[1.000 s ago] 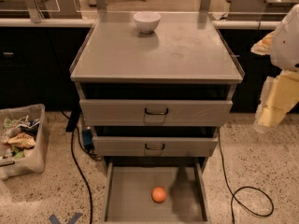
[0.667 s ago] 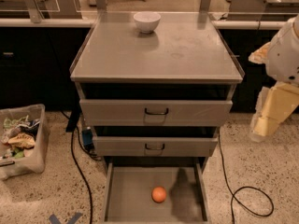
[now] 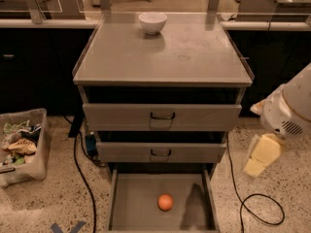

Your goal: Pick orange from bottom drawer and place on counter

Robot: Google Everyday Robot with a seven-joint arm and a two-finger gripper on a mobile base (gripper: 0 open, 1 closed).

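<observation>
Grey bottom drawer (image 3: 131,198) is open, orange (image 3: 165,202) ungrasped; the tool (image 3: 261,155), state untellable, is held right of the cabinet (image 3: 121,116) and must be lowered.

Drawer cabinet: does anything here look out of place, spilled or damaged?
Only the orange looks odd: it lies alone in the open bottom drawer. The white bowl stands upright on the counter; nothing is spilled. The hand hangs right of the cabinet, touching nothing.

Speckled terrazzo floor (image 3: 53,198), cluttered bin (image 3: 24,149) left, dark cabinets (image 3: 39,72) behind
</observation>
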